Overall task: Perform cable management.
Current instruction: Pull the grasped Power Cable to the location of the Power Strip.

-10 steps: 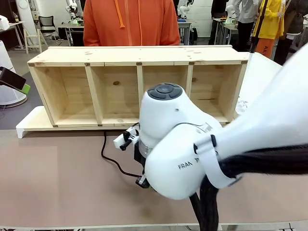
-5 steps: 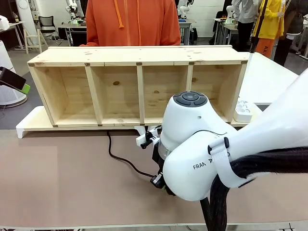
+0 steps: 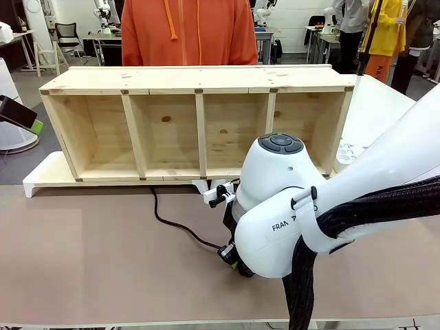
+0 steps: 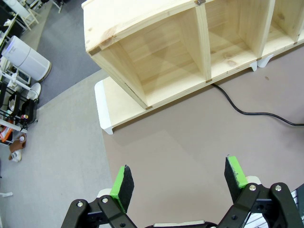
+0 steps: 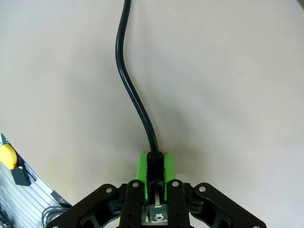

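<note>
Right claw (image 5: pixel 154 167): green pads pressed together on the cable (image 5: pixel 129 85), pinching its end at the bottom centre of the right wrist view. From the pads the cord climbs toward the top edge in a soft S-bend over the pale tabletop.

Front view: the right arm (image 3: pixel 289 206) bulks in the lower right, and the right claw sits low at bottom centre beneath it, down at the tabletop (image 3: pixel 89 261). From there the cable runs up and left across the brown surface to the foot of the wooden shelf (image 3: pixel 199 89), below the second compartment from the left. The shelf stands on a white riser (image 3: pixel 41 177). A person (image 3: pixel 185 31) in an orange top stands behind it, top centre.

Left claw (image 4: pixel 178 183): fingers spread wide, nothing between them, above the tabletop. In this view a stretch of cable lies at the right edge.
</note>
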Motion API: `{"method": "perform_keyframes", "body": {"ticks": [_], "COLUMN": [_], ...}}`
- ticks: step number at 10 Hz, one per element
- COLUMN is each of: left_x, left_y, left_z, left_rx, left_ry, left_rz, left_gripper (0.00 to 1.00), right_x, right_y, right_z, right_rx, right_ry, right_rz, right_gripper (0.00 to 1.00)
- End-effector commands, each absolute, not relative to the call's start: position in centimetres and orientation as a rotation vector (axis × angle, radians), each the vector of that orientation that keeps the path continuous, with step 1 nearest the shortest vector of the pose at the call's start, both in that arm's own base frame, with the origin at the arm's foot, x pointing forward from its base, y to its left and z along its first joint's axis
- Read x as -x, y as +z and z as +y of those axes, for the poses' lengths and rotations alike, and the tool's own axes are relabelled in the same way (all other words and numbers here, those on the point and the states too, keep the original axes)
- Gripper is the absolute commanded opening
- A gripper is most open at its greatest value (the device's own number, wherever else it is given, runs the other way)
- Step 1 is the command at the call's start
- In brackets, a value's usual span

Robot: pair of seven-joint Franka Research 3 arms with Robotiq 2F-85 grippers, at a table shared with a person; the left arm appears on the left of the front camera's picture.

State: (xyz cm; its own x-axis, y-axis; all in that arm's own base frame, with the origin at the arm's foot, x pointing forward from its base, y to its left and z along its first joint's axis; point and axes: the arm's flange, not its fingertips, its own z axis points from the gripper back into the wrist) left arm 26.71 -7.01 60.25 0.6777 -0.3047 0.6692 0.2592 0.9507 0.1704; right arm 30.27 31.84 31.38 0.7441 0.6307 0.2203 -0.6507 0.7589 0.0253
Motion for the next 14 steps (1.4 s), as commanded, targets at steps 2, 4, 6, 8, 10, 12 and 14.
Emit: {"method": "perform_keyframes", "body": {"ticks": [2,4,6,8,10,12,14], "left_x": [-26.6,-26.6,-26.6,-26.6,-26.6,-26.6,-26.6], "left_y": [60.2,60.2,60.2,60.2,60.2,60.2,60.2], "left_z": [-6.9,-6.9,-6.9,-6.9,-6.9,-6.9,-6.9], "left_rx": [-0.064,-0.064,-0.064,-0.064,-0.064,-0.064,-0.064], "left_ry": [-0.321,-0.321,-0.321,-0.321,-0.321,-0.321,-0.321], "left_rz": [-0.756,-0.756,-0.756,-0.756,-0.756,-0.756,-0.756], "left_gripper": [1.00,1.00,1.00,1.00,1.00,1.00,1.00], "right_x": [-30.1,-30.1,-29.8,-29.2,-29.4,-29.8,-30.1], "right_y": [31.8,31.8,32.5,34.9,36.5,36.9,36.5], "right_z": [31.8,31.8,31.9,28.2,24.0,19.0,13.9], "right_rx": [-0.093,-0.093,-0.093,-0.112,-0.144,-0.165,-0.208], "right_ry": [0.713,0.713,0.704,0.620,0.516,0.380,0.253], "right_rz": [-0.204,-0.204,-0.216,-0.271,-0.317,-0.335,-0.331], "right_gripper": [0.16,0.16,0.16,0.16,0.16,0.16,0.16]}}
